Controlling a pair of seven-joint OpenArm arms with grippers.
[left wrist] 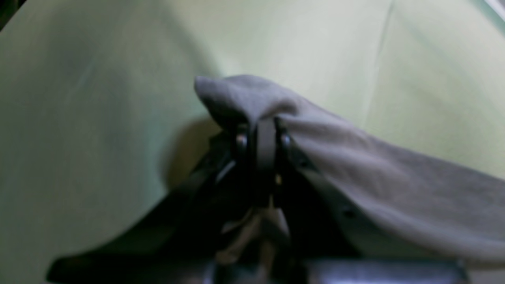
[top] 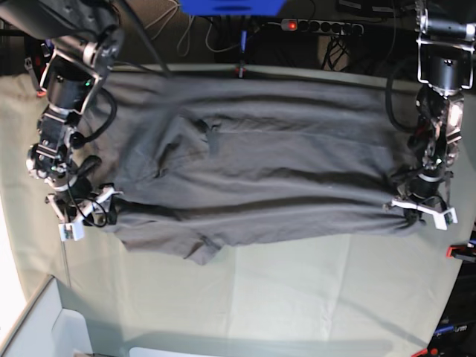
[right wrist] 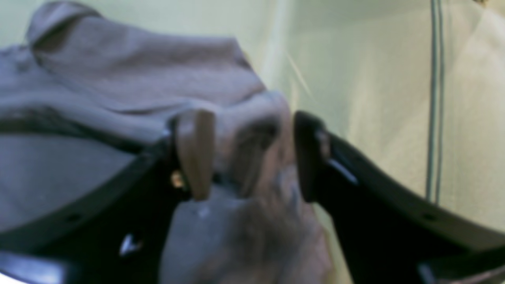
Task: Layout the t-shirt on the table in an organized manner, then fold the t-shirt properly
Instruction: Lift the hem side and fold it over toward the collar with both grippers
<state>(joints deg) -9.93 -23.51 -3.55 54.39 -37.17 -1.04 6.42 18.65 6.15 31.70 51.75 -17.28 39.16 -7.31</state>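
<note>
The t-shirt point(top: 268, 171) is spread across the far half of the table point(top: 297, 290), which is covered with pale green cloth. In the base view the shirt lies sideways, stretched from one arm to the other, with long wrinkles along its length. One short sleeve point(top: 197, 249) is seen at the near edge of the shirt, folded a little under itself.

The left gripper point(left wrist: 263, 136) is seen in the left wrist view with its fingers pressed together on an edge of the grey fabric. The cloth is lifted into a small peak above the fingertips and falls away to one side. In the base view this gripper point(top: 422, 207) is at the end of the shirt on that view's right.

The right gripper point(right wrist: 252, 154) is seen in the right wrist view with its fingers point(right wrist: 195, 152) spread apart. A bunched fold of the shirt stands between them; whether the pads touch it cannot be told, as the picture is blurred. In the base view this gripper point(top: 78, 212) is at the other end of the shirt.
</note>
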